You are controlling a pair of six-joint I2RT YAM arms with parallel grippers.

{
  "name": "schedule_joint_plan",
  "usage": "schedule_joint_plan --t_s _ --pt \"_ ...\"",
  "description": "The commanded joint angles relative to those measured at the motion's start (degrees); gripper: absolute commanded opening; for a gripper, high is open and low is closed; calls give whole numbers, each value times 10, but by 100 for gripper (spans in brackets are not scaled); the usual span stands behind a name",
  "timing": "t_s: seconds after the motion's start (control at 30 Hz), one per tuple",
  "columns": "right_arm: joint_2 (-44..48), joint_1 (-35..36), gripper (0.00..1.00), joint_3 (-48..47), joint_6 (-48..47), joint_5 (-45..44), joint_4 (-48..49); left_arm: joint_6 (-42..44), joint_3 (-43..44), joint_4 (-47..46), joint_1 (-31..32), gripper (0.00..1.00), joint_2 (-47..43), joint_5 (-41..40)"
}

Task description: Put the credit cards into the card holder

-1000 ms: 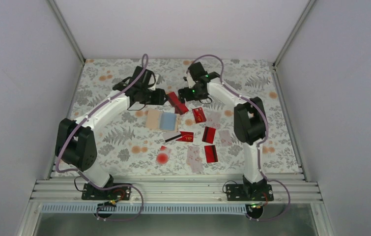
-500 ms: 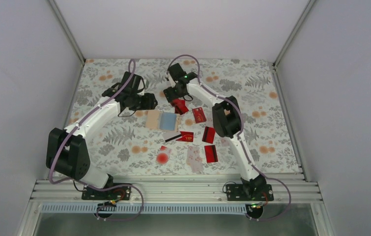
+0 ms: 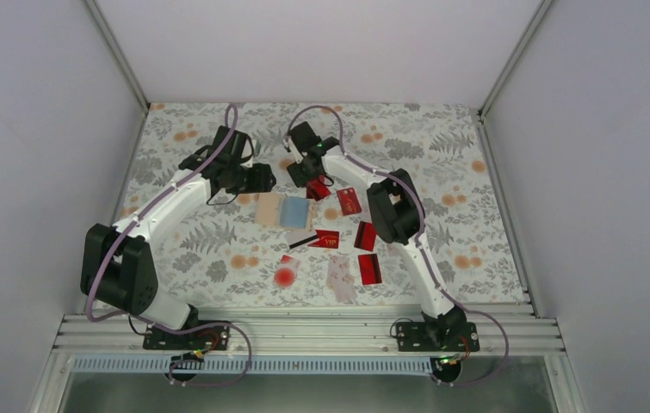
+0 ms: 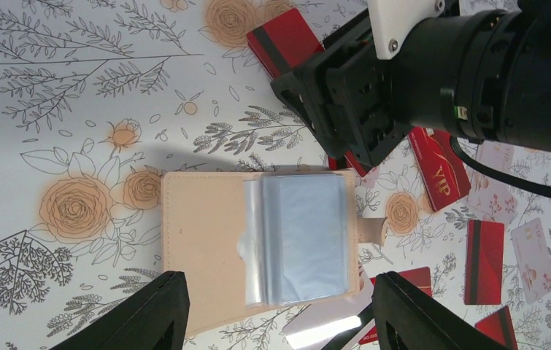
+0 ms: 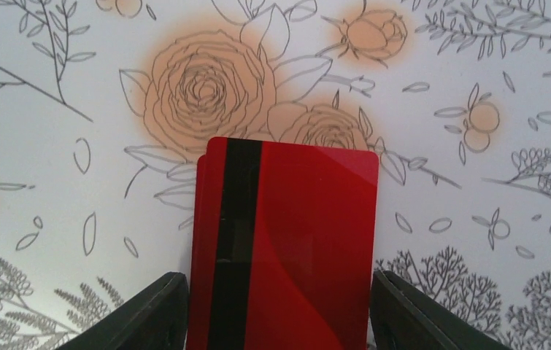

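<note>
Near row: You have a red card (image 3: 369, 268) and a pale card (image 3: 339, 277) lying flat side by side on the floral surface (image 3: 209, 245). A round red blot (image 3: 284, 277) sits to their left.
Middle row: Two further red cards (image 3: 366, 235) lie here. The left one touches a white striped card (image 3: 302, 240).
Card holder (image 4: 206, 248): It lies open and flat near the surface's centre, just beyond the white striped card, with the tan cover and pale blue lining facing up.
VIP card (image 3: 349, 200): Red, flat, to the right of the holder.
Left claw (image 4: 279, 278): It hovers above the holder with the fingers wide, one at each side, holding nothing.
Right claw (image 5: 278, 277): It is down at the holder's far right corner. The fingers are part open beside both long edges of a red pair (image 5: 294, 240) of stacked cards with a black stripe, but do not grip it yet.
Lift: You cannot tell whether that pair is clear of the surface.
</note>
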State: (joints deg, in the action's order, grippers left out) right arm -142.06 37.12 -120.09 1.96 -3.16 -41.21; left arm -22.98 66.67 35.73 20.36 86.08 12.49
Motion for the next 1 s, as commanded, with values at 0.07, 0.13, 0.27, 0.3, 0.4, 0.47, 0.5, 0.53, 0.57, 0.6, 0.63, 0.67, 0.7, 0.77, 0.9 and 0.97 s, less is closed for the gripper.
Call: schedule_joint_plan --t_s 0.07,0.13,0.27,0.3,0.4,0.47,0.5,0.53,0.57,0.6,0.63,0.67,0.7,0.77,0.9,0.97 --pt "3 9 61 75 12 11 -13 1 -2 0 -2 64 -18 4" --pt "2 8 63 78 17 9 -16 1 -1 2 -2 64 -16 4" --pt "3 2 66 79 34 14 -32 1 5 4 -2 64 -15 4" --pt "7 2 70 88 39 13 -33 0 6 4 -3 64 -15 4" --pt "19 0 76 106 46 13 -32 -3 8 3 -2 64 -15 3" --pt "21 0 74 113 43 24 -28 -4 9 2 -2 64 -15 3" --pt "19 0 72 115 43 28 -27 -4 9 2 -2 64 -14 3" --pt "16 0 69 116 42 33 -27 -5 10 2 -3 64 -12 4" --pt "12 0 66 116 42 36 -26 -5 11 3 -2 64 -12 4" --pt "9 0 64 116 41 40 -25 -5 12 4 -2 64 -12 3" --pt "4 0 62 116 40 43 -23 -4 14 5 -2 64 -11 3" --pt "1 0 60 115 39 45 -22 -4 15 7 -2 64 -11 2" --pt "-2 0 59 114 39 46 -22 -4 16 8 -3 64 -11 2" --pt "-6 0 55 111 36 44 -22 -3 16 9 -3 64 -12 1" --pt "2 0 49 103 28 41 -20 -4 18 11 -3 64 -11 1" --pt "15 0 47 98 26 44 -16 -3 24 12 -2 64 -10 0"
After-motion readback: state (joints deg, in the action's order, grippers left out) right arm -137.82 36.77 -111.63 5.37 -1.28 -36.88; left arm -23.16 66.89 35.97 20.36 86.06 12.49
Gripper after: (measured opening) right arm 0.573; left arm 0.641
